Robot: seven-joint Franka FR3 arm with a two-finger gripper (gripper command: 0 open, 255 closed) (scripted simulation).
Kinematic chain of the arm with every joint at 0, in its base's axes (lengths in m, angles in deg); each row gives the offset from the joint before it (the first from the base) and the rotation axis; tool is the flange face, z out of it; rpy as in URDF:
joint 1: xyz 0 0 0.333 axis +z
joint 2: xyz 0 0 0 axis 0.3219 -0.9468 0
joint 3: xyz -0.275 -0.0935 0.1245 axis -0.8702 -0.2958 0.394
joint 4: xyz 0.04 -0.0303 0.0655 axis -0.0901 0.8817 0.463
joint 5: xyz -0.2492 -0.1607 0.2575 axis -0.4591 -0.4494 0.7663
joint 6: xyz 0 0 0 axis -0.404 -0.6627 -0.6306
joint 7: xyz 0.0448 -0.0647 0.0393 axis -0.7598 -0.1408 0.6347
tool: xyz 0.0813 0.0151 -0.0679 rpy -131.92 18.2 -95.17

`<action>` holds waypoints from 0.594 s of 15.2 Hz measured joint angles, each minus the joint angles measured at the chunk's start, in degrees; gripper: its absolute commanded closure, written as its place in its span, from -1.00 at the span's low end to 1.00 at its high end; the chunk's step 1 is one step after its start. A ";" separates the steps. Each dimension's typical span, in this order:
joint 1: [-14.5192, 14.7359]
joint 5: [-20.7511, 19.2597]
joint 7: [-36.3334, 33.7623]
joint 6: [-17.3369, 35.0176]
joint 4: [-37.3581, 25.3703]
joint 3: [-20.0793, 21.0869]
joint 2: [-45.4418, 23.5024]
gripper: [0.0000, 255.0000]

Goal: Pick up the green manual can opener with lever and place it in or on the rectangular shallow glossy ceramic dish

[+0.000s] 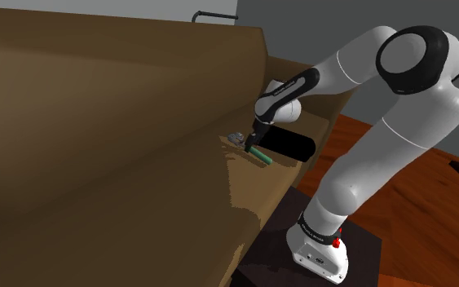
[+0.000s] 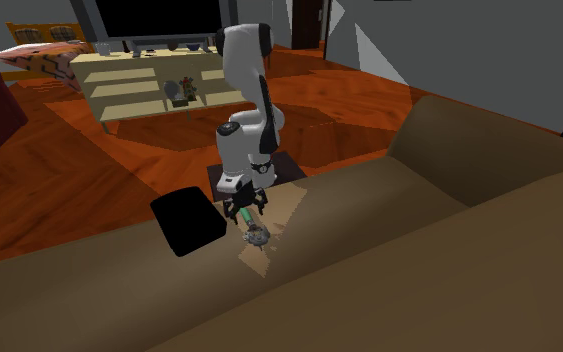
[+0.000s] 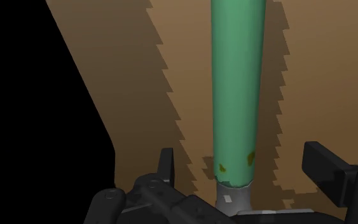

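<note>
The can opener lies on the brown sofa seat, its green handle pointing toward the sofa's front edge and its grey metal head toward the backrest. My gripper hangs just above the handle. In the wrist view the gripper is open, and the green handle runs between the fingers without touching either one. The dish is a flat black rectangle on the seat right beside the opener. From the second exterior view I see the gripper over the opener, with the dish to its left.
The sofa backrest rises behind the opener and an armrest stands past the dish. My stand sits on a wooden floor in front of the sofa. Low shelves stand far behind the arm.
</note>
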 measured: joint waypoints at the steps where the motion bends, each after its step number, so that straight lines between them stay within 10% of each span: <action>1: 0.31 0.59 0.38 0.84 0.08 -0.12 -0.80 -1.00; 9: 1.21 2.60 1.89 3.38 0.28 -0.60 -3.28 -1.00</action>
